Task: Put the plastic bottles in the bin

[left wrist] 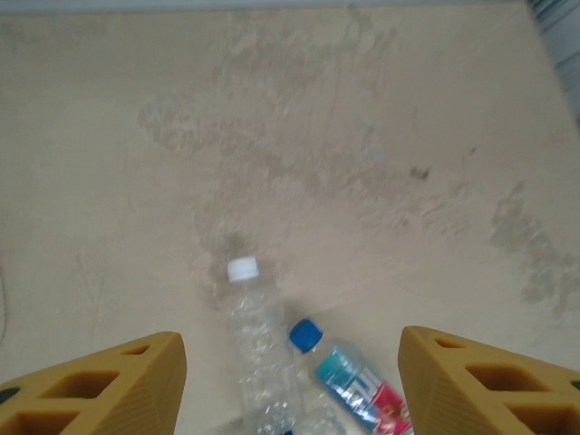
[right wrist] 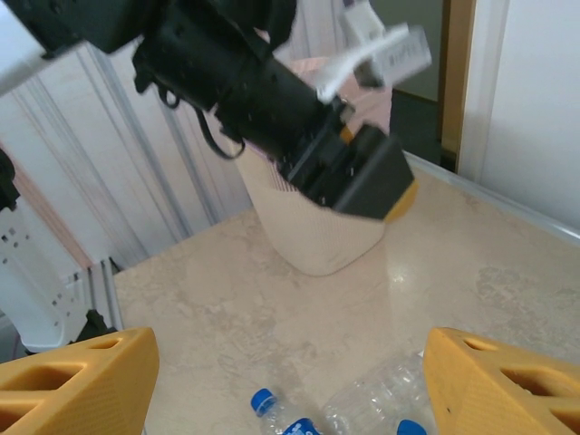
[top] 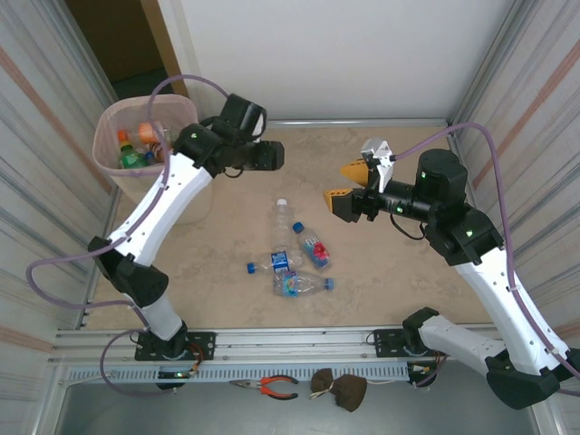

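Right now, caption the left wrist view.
Open left tool framing white-capped clear plastic bottle beside blue-capped labelled bottle.

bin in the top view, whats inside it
Several plastic bottles lie piled inside the bin, green and orange ones on top. Whatever lies beneath them is hidden.

Bin (top: pixel 111 136) partly hidden behind left arm (top: pixel 165 199); bottles (left wrist: pixel 260 362) cut off at bottom edge.

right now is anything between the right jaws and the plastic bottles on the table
Nothing visible does. The open right jaws hover beside the clear plastic bottles, with only bare beige tabletop between them; the left arm is off by the beige bin.
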You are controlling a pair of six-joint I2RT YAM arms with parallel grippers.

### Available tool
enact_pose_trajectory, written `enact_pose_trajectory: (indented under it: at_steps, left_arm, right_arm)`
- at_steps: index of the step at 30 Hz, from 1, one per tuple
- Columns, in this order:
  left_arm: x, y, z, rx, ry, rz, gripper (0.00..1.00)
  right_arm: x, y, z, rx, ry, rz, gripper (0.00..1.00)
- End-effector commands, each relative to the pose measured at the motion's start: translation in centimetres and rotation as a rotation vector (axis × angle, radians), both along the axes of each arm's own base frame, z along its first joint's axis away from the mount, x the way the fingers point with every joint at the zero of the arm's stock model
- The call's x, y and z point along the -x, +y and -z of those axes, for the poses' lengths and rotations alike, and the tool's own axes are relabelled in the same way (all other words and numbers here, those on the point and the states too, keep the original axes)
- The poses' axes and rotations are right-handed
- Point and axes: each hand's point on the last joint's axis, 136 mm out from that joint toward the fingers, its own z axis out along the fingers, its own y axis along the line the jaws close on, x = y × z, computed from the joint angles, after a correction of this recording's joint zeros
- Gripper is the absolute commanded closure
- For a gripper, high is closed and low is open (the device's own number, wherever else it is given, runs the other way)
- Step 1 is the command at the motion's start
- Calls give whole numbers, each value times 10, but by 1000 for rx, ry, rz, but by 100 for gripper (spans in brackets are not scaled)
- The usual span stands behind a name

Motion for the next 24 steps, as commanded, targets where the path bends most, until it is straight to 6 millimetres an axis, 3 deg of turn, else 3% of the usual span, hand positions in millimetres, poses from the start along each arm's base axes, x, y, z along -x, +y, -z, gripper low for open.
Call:
enact_pose_trajectory:
  at_steps: [1, 18, 24]
  left_arm:
    - [7, 3, 33, -93, 51, -3, 34]
    - [48, -34, 178, -103, 296, 27, 23]
    - [57, -33, 220, -188, 366, 17, 19]
  right_arm:
    - [2, -1, -2, -3, 1, 9, 24]
    - [0, 0, 0, 4, 14, 11, 24]
    - [1, 0, -3, 9, 12, 10, 24]
